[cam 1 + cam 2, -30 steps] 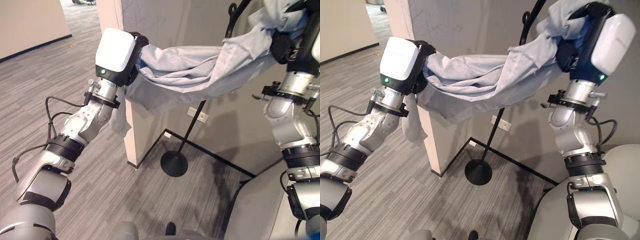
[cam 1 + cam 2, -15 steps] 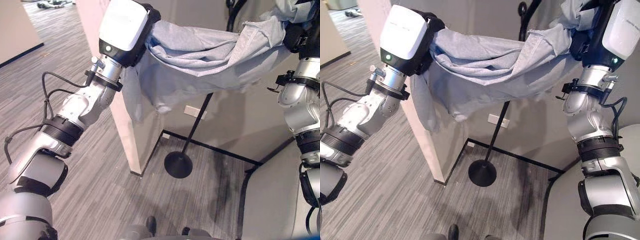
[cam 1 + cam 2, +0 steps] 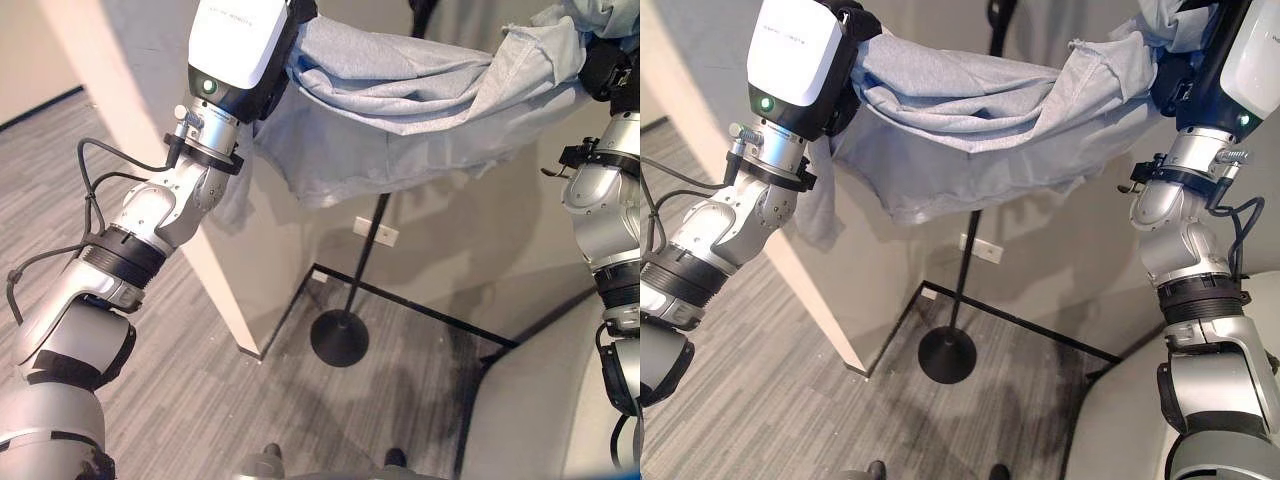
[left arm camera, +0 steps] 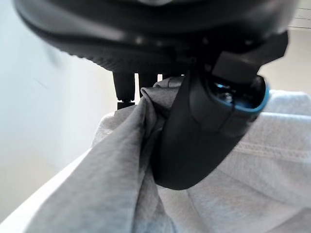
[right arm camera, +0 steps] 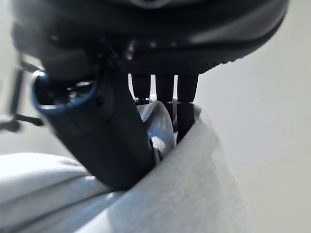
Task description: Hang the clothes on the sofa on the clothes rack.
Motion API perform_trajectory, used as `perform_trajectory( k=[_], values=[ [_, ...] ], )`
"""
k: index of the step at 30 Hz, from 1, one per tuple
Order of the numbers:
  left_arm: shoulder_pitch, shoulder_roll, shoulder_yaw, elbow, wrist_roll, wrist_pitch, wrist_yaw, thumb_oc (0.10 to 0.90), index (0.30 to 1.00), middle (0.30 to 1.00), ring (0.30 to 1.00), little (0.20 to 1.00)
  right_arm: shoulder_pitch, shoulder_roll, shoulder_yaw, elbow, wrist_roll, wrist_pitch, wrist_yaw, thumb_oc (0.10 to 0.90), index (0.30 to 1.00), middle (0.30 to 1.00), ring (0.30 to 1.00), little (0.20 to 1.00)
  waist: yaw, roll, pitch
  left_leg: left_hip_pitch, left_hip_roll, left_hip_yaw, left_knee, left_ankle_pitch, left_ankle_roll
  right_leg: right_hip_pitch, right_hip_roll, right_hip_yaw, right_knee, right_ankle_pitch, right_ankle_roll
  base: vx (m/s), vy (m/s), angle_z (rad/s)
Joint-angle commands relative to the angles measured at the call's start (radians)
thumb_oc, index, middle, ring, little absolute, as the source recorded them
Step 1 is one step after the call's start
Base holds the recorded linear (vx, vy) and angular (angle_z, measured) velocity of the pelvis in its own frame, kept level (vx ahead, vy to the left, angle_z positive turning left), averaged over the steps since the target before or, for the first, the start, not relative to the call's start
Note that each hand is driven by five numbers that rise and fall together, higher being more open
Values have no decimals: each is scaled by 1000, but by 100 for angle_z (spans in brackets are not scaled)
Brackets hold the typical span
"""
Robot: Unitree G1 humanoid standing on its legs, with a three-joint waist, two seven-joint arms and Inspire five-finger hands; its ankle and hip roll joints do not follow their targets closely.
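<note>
As the head views showed the grey garment raised higher than a second before, spanning the clothes rack pole, the left hand and right hand wrist views each showed thumb and fingers pinching cloth, suggesting draping was near.

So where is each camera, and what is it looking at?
Left eye view: on the head, looking down at the shirt stretched between both arms, with the rack behind; the left robot hand is at the shirt's end.
Right eye view: the head's other eye, same scene; the right robot hand shows.
Left wrist view: on the left wrist, looking along that hand pinching shirt.
Right wrist view: on the right wrist, that hand pinching shirt.
Shared: every view shows the shirt.
</note>
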Motion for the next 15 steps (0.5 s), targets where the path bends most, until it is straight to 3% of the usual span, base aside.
perform_trajectory(
  k=[1,4,5,9,15],
  values=[
    [-159,59,54,266,-77,90,72,400,300,300,300,300,-28,-152,-28,63,16,7,-32,400,300,300,300,300,-3,-16,-169,-27,49,-35,-49,-4,-3,-28,-20,9,34,38,47,30,-116,15],
    [-222,53,-34,424,-87,93,87,400,300,300,300,300,-76,-155,40,136,37,-17,-29,400,300,300,300,300,-22,-6,-180,-42,61,-44,-49,-1,-12,-23,-6,-15,9,33,43,46,-52,28],
    [-257,75,-94,523,-90,113,89,400,300,300,300,300,-114,-148,98,180,47,-33,-26,400,300,300,300,300,-26,4,-188,-43,61,-40,-49,1,-14,-29,-5,-16,4,33,46,39,31,12],
    [-325,121,-177,675,-98,139,101,400,300,300,300,300,-224,-146,213,277,74,-59,-19,400,300,300,300,300,-35,19,-186,-48,53,-35,-49,-2,-11,-43,-10,-9,5,37,53,28,75,0],
    [-369,156,-263,874,-90,158,85,400,300,300,300,300,-358,-132,369,404,107,-96,37,400,300,300,300,300,-42,15,-165,-20,36,-10,-49,-20,-2,-49,-26,8,24,47,62,50,116,-2]
  ],
)
